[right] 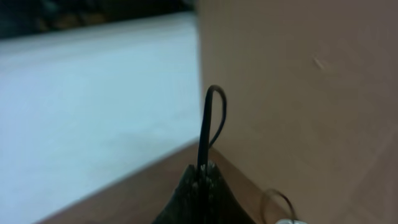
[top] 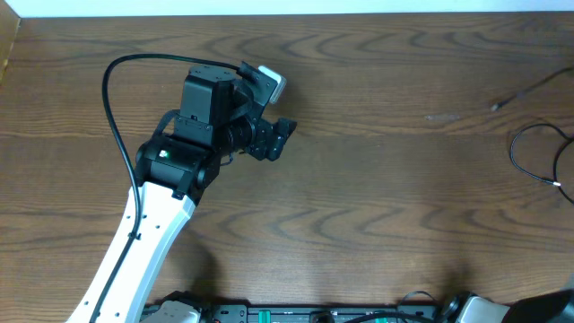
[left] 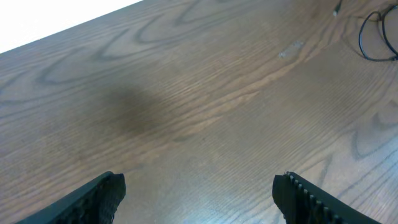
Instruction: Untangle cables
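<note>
A thin black cable [top: 529,154] lies looped at the table's far right edge, with a small plug end [top: 495,106] further back. It also shows in the left wrist view [left: 372,38] at the top right. My left gripper [top: 280,139] is open and empty over bare wood at the back left, far from the cable; its fingers [left: 199,196] are spread wide. My right gripper [right: 203,179] is shut on a black cable loop [right: 211,118] that sticks up out of its jaws. A second thin loop with a white plug [right: 281,208] lies beside it. The right gripper itself is out of the overhead view.
The wooden table [top: 377,206] fills most of the overhead and left wrist views. The left arm's thick black cable [top: 112,99] arcs over the table's left side. The table's back edge [top: 359,14] meets a white surface. Part of the right arm's base [top: 538,309] shows at the bottom right corner.
</note>
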